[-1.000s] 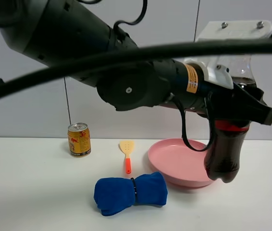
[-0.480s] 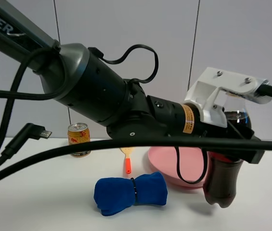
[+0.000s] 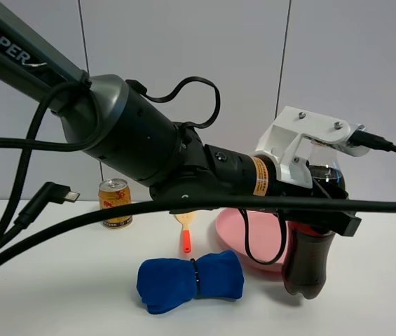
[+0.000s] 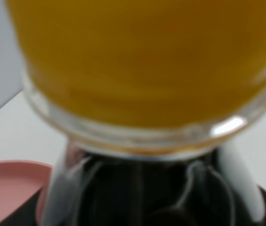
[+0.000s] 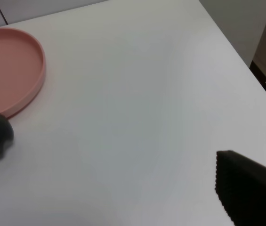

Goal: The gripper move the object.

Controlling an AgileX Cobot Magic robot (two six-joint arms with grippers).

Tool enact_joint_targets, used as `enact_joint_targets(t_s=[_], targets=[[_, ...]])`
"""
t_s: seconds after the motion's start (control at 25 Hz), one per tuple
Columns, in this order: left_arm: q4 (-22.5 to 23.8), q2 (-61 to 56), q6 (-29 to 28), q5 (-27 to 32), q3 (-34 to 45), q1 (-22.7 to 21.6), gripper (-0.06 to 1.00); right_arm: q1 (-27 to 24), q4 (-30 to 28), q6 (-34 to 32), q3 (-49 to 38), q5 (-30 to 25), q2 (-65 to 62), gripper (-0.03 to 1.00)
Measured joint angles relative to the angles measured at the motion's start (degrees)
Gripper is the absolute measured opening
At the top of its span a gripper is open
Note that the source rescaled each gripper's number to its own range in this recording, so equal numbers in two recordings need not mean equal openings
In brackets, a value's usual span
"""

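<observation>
My left gripper (image 3: 322, 221), black with a white bracket and an orange label, reaches across to the right and is shut on the cola bottle (image 3: 305, 269). The bottle hangs slightly tilted, its base low over the table just in front of the pink plate (image 3: 231, 225); I cannot tell whether it touches. In the left wrist view the bottle's yellow-orange cap (image 4: 142, 56) fills the frame, blurred, with dark cola below. My right gripper (image 5: 109, 193) is open and empty over bare white table; one black finger (image 5: 248, 188) shows.
A gold can (image 3: 115, 203) stands at the back left. A yellow spatula (image 3: 184, 222) lies beside the plate. A rolled blue cloth (image 3: 190, 280) lies in front. Black cables (image 3: 148, 213) cross the foreground. The plate (image 5: 10, 70) and the table's edge (image 5: 227, 42) show in the right wrist view.
My left gripper has come down and a little to the left with the bottle, bringing its base from above the plate's rim to low over the table.
</observation>
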State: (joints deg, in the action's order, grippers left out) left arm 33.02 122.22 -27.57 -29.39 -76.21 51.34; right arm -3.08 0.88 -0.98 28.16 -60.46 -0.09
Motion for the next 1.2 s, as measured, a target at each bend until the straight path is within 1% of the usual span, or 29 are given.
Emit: enact_joint_targets(t_s=[0.48,0.6,0.68,0.76,0.84,0.96,1.12,1.2], targets=[[0.0,1.35,0.57,-0.03,0.0,0.0,0.01,0.0,0.0,0.0,0.0,0.0,0.0,1.0],[0.0,1.7,0.64,-0.37,0.0,0.0,0.04,0.0,0.0,0.0,0.0,0.0,0.0,1.0],[-0.12,1.53,0.64,-2.46,-0.3,0.0,0.16,0.0,0.0,0.0,0.0,0.0,0.0,1.0],[-0.27,1.18,0.64,-3.52,-0.48,0.06,0.35,0.0,0.0,0.0,0.0,0.0,0.0,1.0],[-0.27,1.19,0.64,-3.52,-0.48,0.06,0.51,0.0,0.0,0.0,0.0,0.0,0.0,1.0],[-0.27,1.19,0.64,-3.47,-0.48,0.06,0.58,0.0,0.0,0.0,0.0,0.0,0.0,1.0],[-0.27,1.14,0.45,-3.42,-0.48,0.23,0.63,0.0,0.0,0.0,0.0,0.0,0.0,1.0],[-0.27,0.84,0.45,-3.1,-0.48,0.74,0.7,0.0,0.0,0.0,0.0,0.0,0.0,1.0]])
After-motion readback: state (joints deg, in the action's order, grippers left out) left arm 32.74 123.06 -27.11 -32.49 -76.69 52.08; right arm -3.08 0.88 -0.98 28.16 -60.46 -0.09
